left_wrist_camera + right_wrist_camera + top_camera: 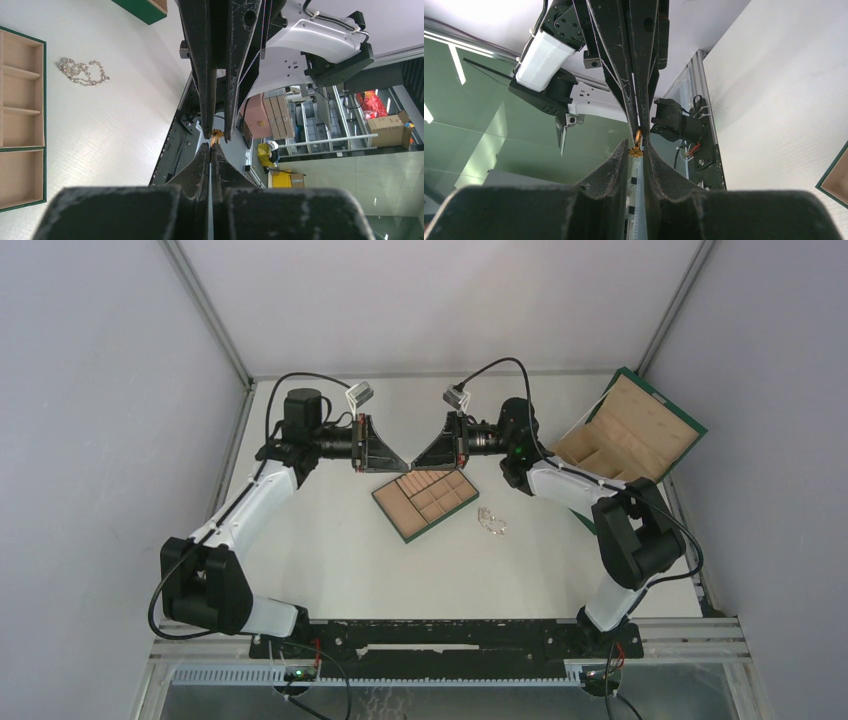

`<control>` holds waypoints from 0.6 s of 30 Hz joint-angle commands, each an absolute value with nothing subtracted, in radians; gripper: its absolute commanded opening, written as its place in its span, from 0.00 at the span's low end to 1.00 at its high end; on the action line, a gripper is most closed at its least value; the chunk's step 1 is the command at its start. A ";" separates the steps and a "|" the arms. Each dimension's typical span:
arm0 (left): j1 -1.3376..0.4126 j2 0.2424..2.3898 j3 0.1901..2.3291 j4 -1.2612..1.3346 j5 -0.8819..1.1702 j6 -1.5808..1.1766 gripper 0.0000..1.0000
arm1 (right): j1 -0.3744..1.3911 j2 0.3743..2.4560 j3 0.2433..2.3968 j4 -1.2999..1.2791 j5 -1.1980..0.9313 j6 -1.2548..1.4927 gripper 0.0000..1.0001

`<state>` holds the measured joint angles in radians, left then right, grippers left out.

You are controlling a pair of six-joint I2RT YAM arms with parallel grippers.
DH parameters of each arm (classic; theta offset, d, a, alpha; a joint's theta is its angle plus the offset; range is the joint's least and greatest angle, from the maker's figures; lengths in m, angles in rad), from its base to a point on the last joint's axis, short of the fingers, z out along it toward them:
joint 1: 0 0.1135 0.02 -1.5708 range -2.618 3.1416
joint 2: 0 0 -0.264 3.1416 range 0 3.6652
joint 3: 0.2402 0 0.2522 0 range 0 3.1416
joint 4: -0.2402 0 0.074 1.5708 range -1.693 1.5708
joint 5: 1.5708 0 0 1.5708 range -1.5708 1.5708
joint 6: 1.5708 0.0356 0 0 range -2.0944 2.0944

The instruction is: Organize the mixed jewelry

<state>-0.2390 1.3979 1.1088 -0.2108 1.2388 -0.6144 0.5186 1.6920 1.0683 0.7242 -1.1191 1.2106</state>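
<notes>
Meeting tip to tip over the far edge of the tan tray (440, 502), the left gripper (210, 148) and right gripper (636, 146) hide most of the gold ring (636, 151) between them. From overhead the ring cannot be seen at all. Only the wrist views show it, edge-on, with a small gold ornament at the end toward the right gripper.

- Left gripper: fingers pressed together to a hairline, with the ring's band running into their tips.
- Right gripper: fingers set to a narrow gap with the ring inside it. Whether either pad touches the ring cannot be told.
- Ring position: in the air, off the table (330, 530).

The silvery chain (81, 71) lies in a loose tangle on the bare table, near the tray's right edge but apart from it. The tray is cut off at the frame edge in the left wrist view, and overhead its compartments look empty. A large green box (640, 430) with tan lining stands open and tilted at the table's far right, partly behind the right arm. Black fingers fill the middle of both wrist views and block the table beneath.
</notes>
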 commanded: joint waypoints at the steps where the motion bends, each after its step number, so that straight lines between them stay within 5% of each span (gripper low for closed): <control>1: -0.235 1.396 1.134 -0.186 1.246 -0.625 0.00 | 0.528 1.693 1.078 0.788 -1.126 1.215 0.24; 8: -0.232 1.398 1.137 -0.186 1.246 -0.626 0.00 | 0.529 1.693 1.077 0.782 -1.123 1.211 0.26; 18: -0.232 1.394 1.134 -0.186 1.235 -0.623 0.01 | 0.526 1.692 1.077 0.747 -1.121 1.190 0.03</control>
<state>-0.2371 1.4006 1.1088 -0.2108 1.2381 -0.6212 0.5186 1.6985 1.0683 0.7277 -1.1191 1.2098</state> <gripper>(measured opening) 0.008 0.101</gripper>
